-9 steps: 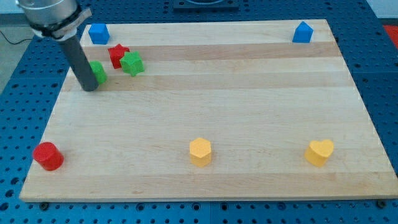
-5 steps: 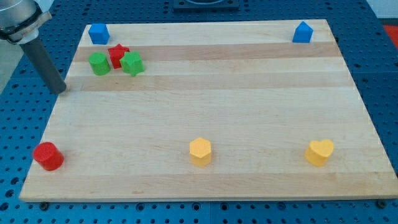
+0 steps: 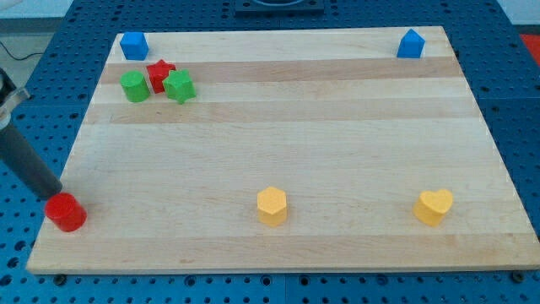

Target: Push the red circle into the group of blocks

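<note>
Down near the tabletop's [image 3: 278, 135] bottom-left corner sits the red circle [image 3: 65, 211], a short, bright red cylinder standing upright with a flat round top. My tip [image 3: 52, 195] rests just above and left of the red circle, touching or nearly touching its upper edge. No claw exists on this rod, so no open or closed state applies. Far above the red circle, toward the view's top, a green cylinder [image 3: 133, 86], red star [image 3: 159, 75] and green star [image 3: 179, 86] cluster together.
</note>
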You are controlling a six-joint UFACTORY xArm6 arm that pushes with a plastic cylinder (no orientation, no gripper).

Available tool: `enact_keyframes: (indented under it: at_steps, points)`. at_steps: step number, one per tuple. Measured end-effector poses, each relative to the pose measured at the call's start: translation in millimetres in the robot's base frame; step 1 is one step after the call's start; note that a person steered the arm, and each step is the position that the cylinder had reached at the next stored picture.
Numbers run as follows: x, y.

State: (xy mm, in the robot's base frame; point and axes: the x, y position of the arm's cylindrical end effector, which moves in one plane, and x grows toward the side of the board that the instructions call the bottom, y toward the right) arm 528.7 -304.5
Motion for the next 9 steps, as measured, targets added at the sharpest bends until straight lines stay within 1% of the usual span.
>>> enact_keyframes:
  at_steps: [1, 2, 3, 4, 5, 6, 7, 8, 9]
  points:
    - [17, 0]
    - [52, 1]
    - [66, 11]
    - [46, 43]
    - [12, 86]
    - [-41, 96]
    - [-22, 92]
    - [22, 69]
    - [49, 32]
